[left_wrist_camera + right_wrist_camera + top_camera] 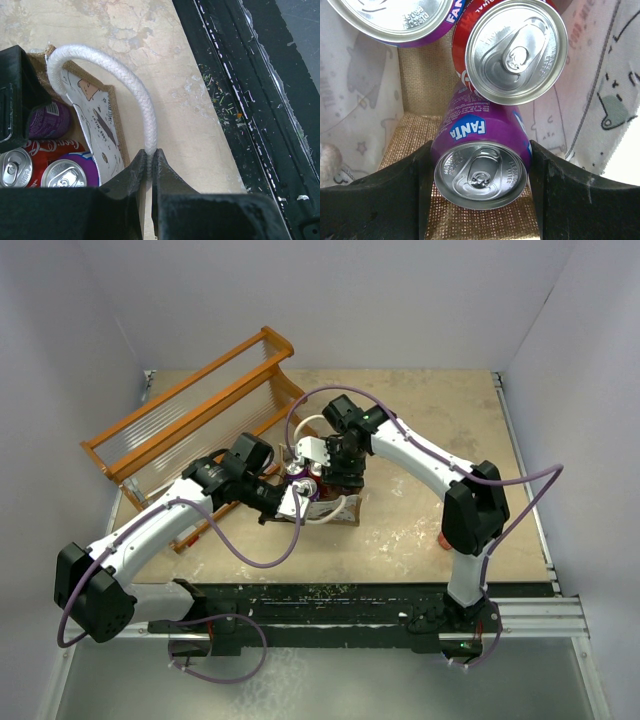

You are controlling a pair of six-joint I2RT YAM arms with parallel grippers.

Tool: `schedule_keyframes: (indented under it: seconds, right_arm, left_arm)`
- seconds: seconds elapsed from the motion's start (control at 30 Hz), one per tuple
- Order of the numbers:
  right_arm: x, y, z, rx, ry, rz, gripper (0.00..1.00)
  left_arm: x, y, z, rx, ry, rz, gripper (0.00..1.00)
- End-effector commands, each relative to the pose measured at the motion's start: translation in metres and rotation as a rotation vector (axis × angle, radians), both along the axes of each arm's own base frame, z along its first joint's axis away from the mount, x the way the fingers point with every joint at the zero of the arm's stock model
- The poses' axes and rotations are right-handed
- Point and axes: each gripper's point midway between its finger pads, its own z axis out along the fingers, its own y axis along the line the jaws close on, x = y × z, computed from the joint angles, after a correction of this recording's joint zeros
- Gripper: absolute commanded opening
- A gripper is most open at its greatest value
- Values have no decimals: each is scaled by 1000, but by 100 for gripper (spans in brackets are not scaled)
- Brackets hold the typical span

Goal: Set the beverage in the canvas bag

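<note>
Right gripper [480, 150] is clamped on the Fanta can [480, 170], one finger on each side. The can is already inside the bag [415, 135], lid toward the camera, touching the red can [517, 50]. A second purple can [395, 20] is at far left. I can't tell whether the held can's base is seated, because the red can hides its far end.

Left gripper [150, 157] is pinched shut on the rope handle [135, 85], holding the bag's near side up.

To do this well: lower until the base sits on the burlap floor, only then part the fingers, and lift straight out without nudging the red can. Left should hold the handle taut so the mouth doesn't collapse.

Writing: "FANTA" on both purple cans. The red can has white script, likely Coca-Cola. The bag panel's cat-print lettering is only partly readable.
</note>
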Motion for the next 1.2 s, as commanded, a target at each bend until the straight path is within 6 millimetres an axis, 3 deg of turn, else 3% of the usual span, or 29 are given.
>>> schedule_keyframes:
  seconds: [0.0, 0.53, 0.97, 1.17]
  right_arm:
    - [11, 19, 14, 75, -54, 6, 21]
    - [22, 14, -13, 58, -85, -82, 39]
    - [28, 15, 0, 84, -116, -98, 77]
    - [26, 15, 7, 98, -121, -105, 83]
  left_arm:
    - [-8, -5, 13, -56, -2, -50, 1]
    - [-8, -6, 11, -58, 4, -43, 1]
    - [-7, -5, 11, -55, -4, -36, 1]
    - [-7, -5, 10, -52, -2, -33, 1]
